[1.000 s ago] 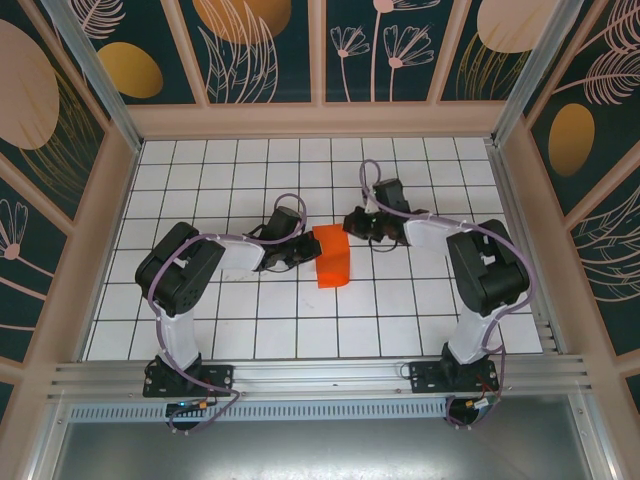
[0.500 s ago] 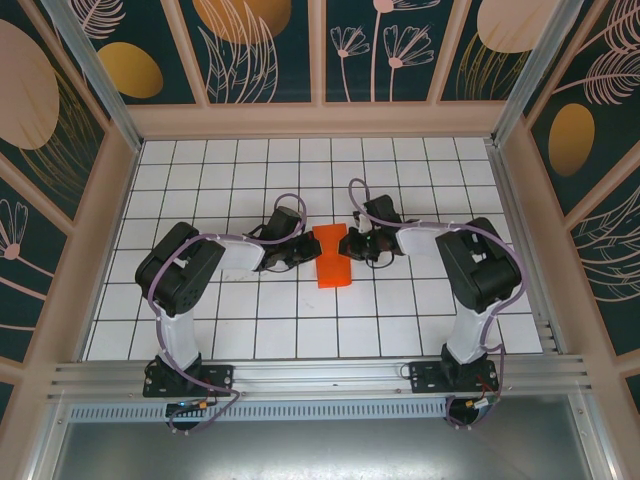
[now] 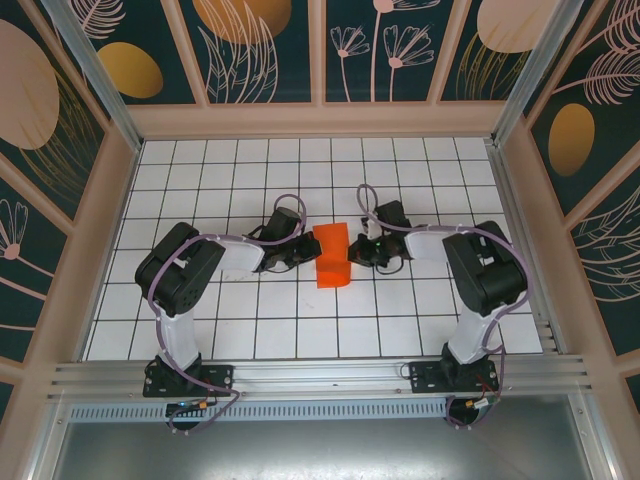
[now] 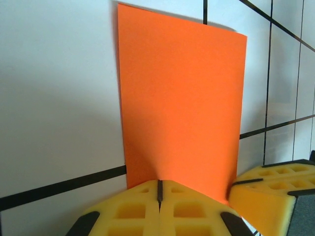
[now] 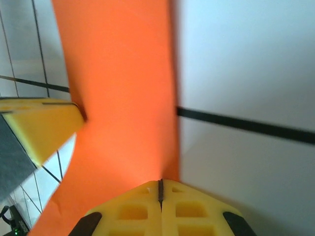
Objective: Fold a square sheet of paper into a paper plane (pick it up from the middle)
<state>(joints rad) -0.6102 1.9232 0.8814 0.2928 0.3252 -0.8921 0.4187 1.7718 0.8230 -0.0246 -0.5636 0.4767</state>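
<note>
Surveying from above: we find a white table [image 3: 200, 300] ruled in black squares, with both arms reaching inward toward its middle.
Paper, place: one orange sheet of paper [image 3: 333, 258] sits at the centre of the table, directly between the two grippers.
Paper, shape: from above it reads as a plain rectangle, longer from near to far than from left to right.
Paper, lie: in the right wrist view the sheet curves rather than lying flat. We cannot tell how much of it is off the table.
Left gripper: the left gripper [image 3: 308, 252] meets the sheet's left long edge about midway along it.
Left fingers: in the left wrist view its yellow fingers [image 4: 133, 211] are pressed together with their tips pressing on the paper just inside its edge. A small pucker rises in the sheet from that spot.
Right gripper: the right gripper [image 3: 355, 250] meets the right long edge, straight across from the left one.
Right fingers: in the right wrist view they are likewise pressed together, pressing on the paper's edge.
Cross-check: each wrist view shows a yellow finger of the opposite gripper touching the sheet's other edge.
Arms: we note the two grippers sit close together, with the sheet's width between them.
</note>
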